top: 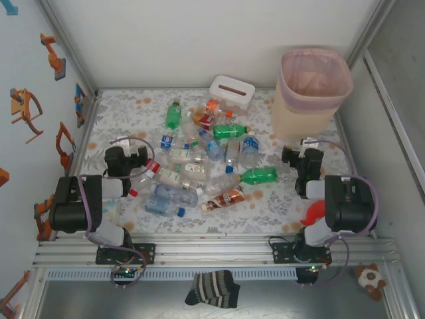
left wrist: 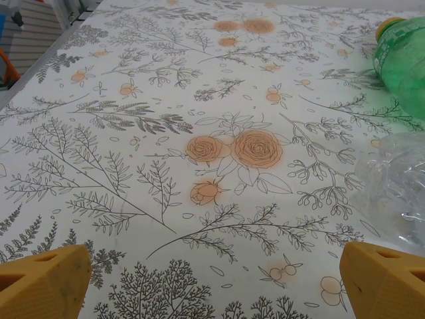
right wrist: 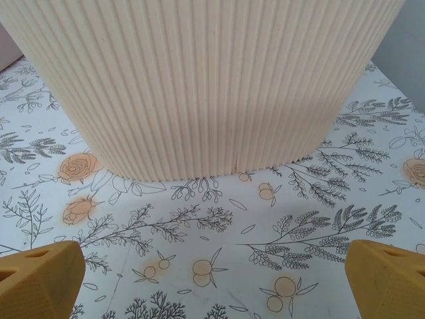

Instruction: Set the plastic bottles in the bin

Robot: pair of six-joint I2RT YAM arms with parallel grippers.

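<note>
Right, the left fingers (left wrist: 41,282), wide apart, sit nearest the plastic bottles (top: 176,178), a clear bottle (left wrist: 398,193) just to their right; the right fingers (right wrist: 40,279), equally wide, face the bin (right wrist: 199,86).

The plastic bottles (top: 199,166) are heaped at the middle of the table (top: 119,109). The tissue box (top: 232,92) is set just behind the heap. The bin (top: 302,123) is stood upright at the far right corner, right of the box. The left gripper (left wrist: 212,286) is placed left of the heap, the right gripper (right wrist: 212,279) just before the bin.
</note>
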